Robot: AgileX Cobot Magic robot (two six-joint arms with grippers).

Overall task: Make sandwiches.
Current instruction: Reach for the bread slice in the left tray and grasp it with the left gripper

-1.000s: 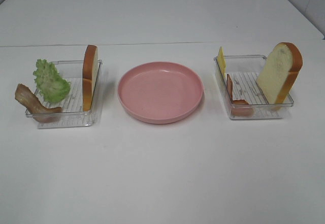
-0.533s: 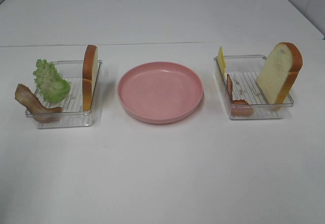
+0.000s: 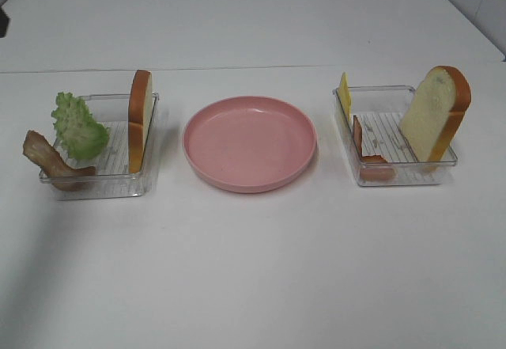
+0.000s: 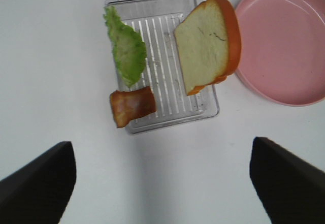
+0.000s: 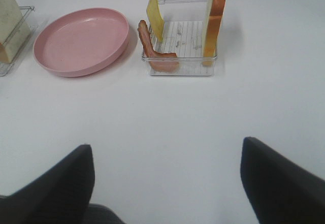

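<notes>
A round pink plastic plate [image 3: 250,143] sits mid-way across the white tabletop [image 3: 253,270]. On the plate's left-arm side, close to it but apart, stands a clear ribbed plastic tray [image 3: 99,184]. In it, a white toy bread slice with orange-brown crust [image 3: 140,119] stands on edge against the wall nearest the plate. A green ruffled lettuce leaf [image 3: 79,126] leans at the side farther from the plate. A brown bacon strip [image 3: 51,163] hangs over the tray corner farthest from the plate.

On the plate's right-arm side, also near and apart, is a second clear tray [image 3: 395,178]. A thin yellow cheese square [image 3: 345,94] stands upright at its plate-side wall, with a second bacon strip [image 3: 365,153] leaning along that same wall. A second, thicker bread slice [image 3: 436,113] leans tilted at the side away from the plate.

The left tool [image 4: 162,183] hangs over bare tabletop short of the first tray. Its dark fingers [image 4: 38,183] are spread wide with nothing between them. The right tool [image 5: 167,183] hovers over bare tabletop short of the plate, less wide apart and holding nothing.
</notes>
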